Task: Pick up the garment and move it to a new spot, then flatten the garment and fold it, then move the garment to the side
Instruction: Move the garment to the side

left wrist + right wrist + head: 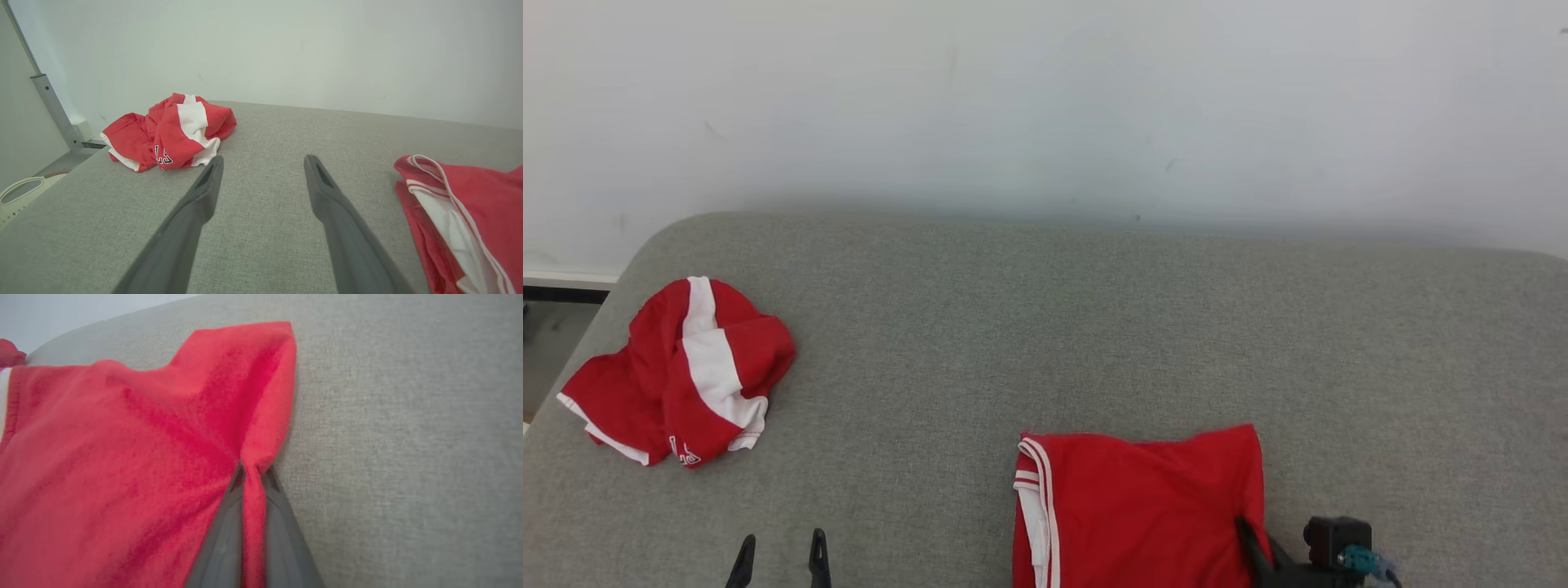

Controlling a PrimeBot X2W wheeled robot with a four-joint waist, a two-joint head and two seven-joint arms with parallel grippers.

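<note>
A red garment [1143,506] with white trim lies folded flat on the grey surface at the bottom centre; it also appears at the right of the left wrist view as the folded garment [461,220]. My right gripper [1248,535] is shut on its right edge. In the right wrist view the red cloth [163,457] is pinched in a ridge between the two dark fingers of the right gripper [253,473]. My left gripper [780,549] stands open over bare grey fabric at the lower left, shown wide apart as the left gripper [263,163].
A second red and white garment [682,371] lies crumpled at the far left, also visible as a heap [171,130] ahead of the left fingers. The grey padded surface [1094,327] ends at a white wall behind and drops off at the left edge.
</note>
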